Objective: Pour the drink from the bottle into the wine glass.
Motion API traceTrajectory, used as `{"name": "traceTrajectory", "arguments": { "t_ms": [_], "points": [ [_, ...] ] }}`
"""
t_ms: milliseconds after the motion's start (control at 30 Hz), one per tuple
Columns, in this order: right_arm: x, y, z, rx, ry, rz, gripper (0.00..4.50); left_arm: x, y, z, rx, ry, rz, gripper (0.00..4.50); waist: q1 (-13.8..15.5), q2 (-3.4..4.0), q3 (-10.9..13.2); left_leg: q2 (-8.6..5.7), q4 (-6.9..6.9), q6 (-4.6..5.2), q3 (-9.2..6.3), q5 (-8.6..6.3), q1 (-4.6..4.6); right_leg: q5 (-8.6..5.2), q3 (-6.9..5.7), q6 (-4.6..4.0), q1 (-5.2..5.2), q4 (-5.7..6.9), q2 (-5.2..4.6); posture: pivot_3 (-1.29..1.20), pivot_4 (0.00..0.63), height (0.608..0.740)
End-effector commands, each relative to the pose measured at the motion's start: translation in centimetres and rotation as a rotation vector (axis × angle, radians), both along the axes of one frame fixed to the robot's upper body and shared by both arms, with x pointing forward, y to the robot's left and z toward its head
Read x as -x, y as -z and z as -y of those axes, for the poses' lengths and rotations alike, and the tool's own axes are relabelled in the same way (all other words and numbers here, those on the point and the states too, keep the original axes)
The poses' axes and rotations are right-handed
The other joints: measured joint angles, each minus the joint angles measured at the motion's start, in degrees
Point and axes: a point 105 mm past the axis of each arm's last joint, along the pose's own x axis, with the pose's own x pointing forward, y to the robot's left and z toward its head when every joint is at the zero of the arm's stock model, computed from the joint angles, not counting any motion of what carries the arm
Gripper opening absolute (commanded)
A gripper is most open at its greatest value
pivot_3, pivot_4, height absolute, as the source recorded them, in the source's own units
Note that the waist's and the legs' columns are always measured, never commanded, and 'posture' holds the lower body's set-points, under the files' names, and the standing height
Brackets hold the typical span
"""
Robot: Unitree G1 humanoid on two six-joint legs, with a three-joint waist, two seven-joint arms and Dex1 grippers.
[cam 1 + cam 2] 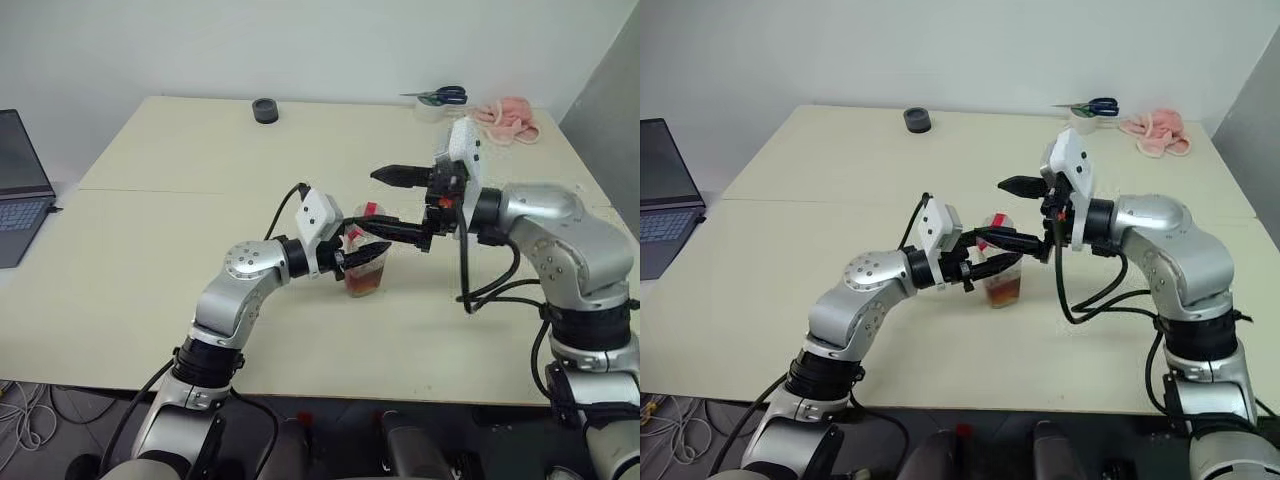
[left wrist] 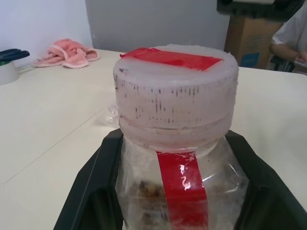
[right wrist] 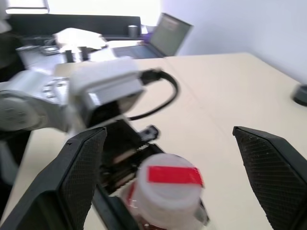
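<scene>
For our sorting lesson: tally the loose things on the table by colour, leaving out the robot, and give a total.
Clear with red tape: 1, bottle
Black: 1, tape roll
Pink: 1, cloth
Blue-handled: 1, scissors
White: 1, tub under the scissors
Total: 5

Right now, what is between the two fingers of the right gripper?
In the right wrist view, the capped top of the bottle sits between the spread fingers of the right gripper, touching neither. The left gripper holds the bottle's body.
</scene>
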Motion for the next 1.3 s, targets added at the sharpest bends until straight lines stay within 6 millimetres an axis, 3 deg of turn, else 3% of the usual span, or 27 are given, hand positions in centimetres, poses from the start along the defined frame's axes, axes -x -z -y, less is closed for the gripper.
{"name": "traceTrajectory", "arguments": {
  "t_ms": [33,200,333,667,833,1000,1300],
  "points": [
    [0.9,-1.4,0.4,-0.016,0.051,0.062,4.50,0.2,-1.5,0.5,0.011,0.027,0.063,2.15,0.0,0.00,0.0,0.00,0.00,0.00,0.00,0.00,0.00,0.00,0.00,0.00,0.00,0.00,0.00,0.00,0.150,0.740],
    [1.5,-0.3,0.6,0.009,0.115,0.037,4.50,0.0,-1.5,0.3,0.009,0.023,0.064,2.15,0.0,0.00,0.0,-0.01,-0.01,0.00,0.00,0.00,-0.01,0.00,-0.01,0.00,0.01,-0.03,-0.01,0.00,0.150,0.740],
    [0.7,0.9,0.4,0.013,0.177,-0.002,4.50,-0.1,-1.6,0.4,0.011,0.024,0.066,2.15,0.0,0.00,0.0,0.00,0.00,0.01,0.01,0.00,0.00,0.00,0.00,0.00,0.01,-0.02,0.02,0.00,0.150,0.740],
    [-0.8,0.8,0.0,-0.057,0.225,-0.028,4.50,-0.1,-1.7,0.2,0.012,0.014,0.073,2.15,0.0,0.00,0.0,0.01,-0.02,0.02,0.01,0.00,0.00,0.00,0.02,0.00,0.01,-0.02,0.07,0.00,0.150,0.740],
    [-1.0,0.9,1.2,-0.047,0.238,-0.033,4.50,-0.1,-1.6,0.0,0.010,0.005,0.074,2.15,0.0,0.00,0.0,0.01,-0.02,0.02,-0.01,0.00,0.00,0.00,0.01,0.00,0.01,-0.02,0.07,0.00,0.150,0.740],
    [0.1,1.0,2.7,-0.051,0.172,-0.078,4.50,-0.3,-1.5,-0.1,0.006,0.000,0.073,2.15,0.0,0.00,0.0,0.01,-0.02,0.02,-0.02,0.00,0.00,0.00,-0.01,0.00,0.04,-0.05,0.06,0.00,0.150,0.740],
    [2.8,1.0,1.8,-0.041,-0.013,-0.080,4.50,-0.4,-1.6,-0.3,-0.003,-0.010,0.081,2.15,-0.1,0.00,0.0,0.04,-0.02,0.03,-0.03,0.00,0.02,0.00,-0.01,0.00,0.03,-0.01,0.12,0.00,0.150,0.740]
  ]
}}
